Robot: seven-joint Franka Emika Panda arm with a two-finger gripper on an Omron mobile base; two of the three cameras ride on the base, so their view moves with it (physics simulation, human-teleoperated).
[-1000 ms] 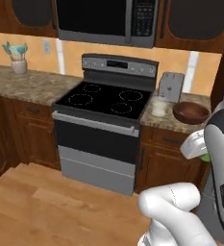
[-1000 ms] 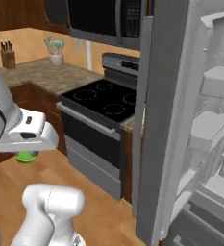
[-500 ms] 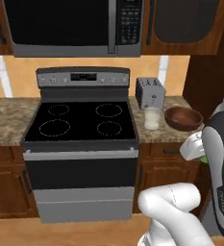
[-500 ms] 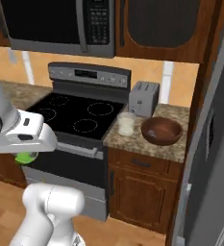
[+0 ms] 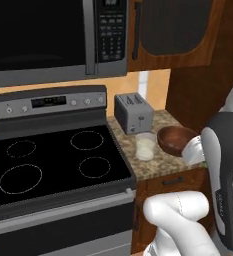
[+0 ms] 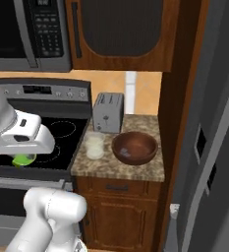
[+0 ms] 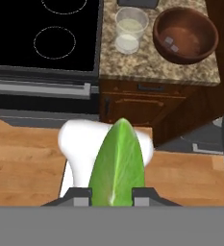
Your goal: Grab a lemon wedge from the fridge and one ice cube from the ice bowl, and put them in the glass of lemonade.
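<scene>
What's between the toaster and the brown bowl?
Nothing sits right between the toaster and the brown bowl: bare granite counter in the right base view. The lemonade glass stands beside them.

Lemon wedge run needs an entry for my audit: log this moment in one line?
gripper: shut on lemon wedge | glass of lemonade: on counter, beside ice bowl | next: drop wedge in glass
</scene>
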